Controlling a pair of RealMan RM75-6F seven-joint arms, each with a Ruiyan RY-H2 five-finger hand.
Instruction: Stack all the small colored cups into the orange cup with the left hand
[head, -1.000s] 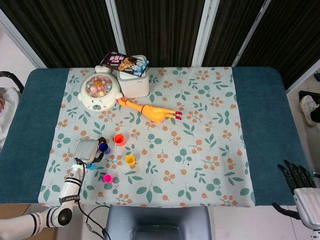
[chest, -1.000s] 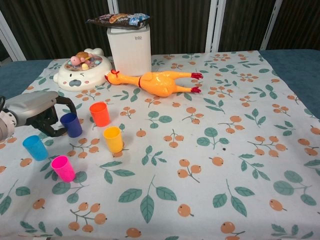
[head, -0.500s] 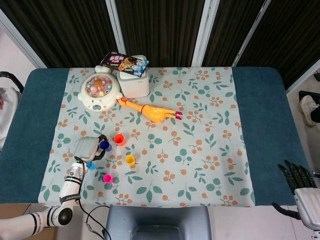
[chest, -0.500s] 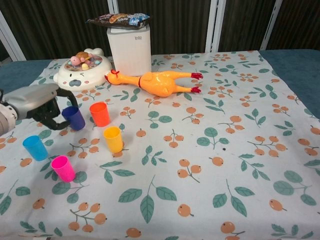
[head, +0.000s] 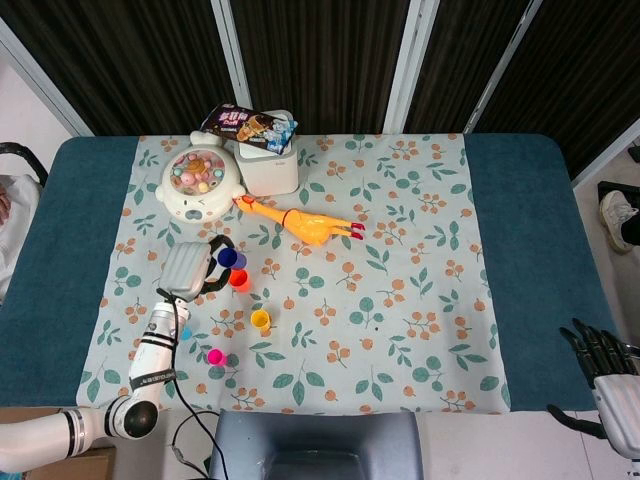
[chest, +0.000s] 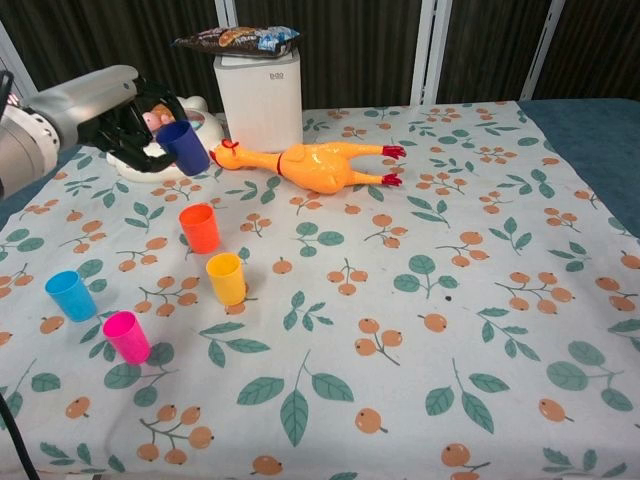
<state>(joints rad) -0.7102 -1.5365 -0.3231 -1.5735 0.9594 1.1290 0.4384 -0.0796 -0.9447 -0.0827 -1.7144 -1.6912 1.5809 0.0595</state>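
Five small cups (chest: 198, 227), one rubber chicken (chest: 312, 162), one white box (chest: 259, 99), one snack packet (chest: 236, 39), one round toy (head: 201, 181).

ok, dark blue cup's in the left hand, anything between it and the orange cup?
Nothing visible. The left hand holds the dark blue cup lifted and tilted, above and just behind the orange cup, whose mouth is open and empty. The yellow cup stands nearer the camera, off that path.

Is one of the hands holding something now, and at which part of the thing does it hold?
The left hand holds the dark blue cup by its side wall, fingers around it. The right hand holds nothing.
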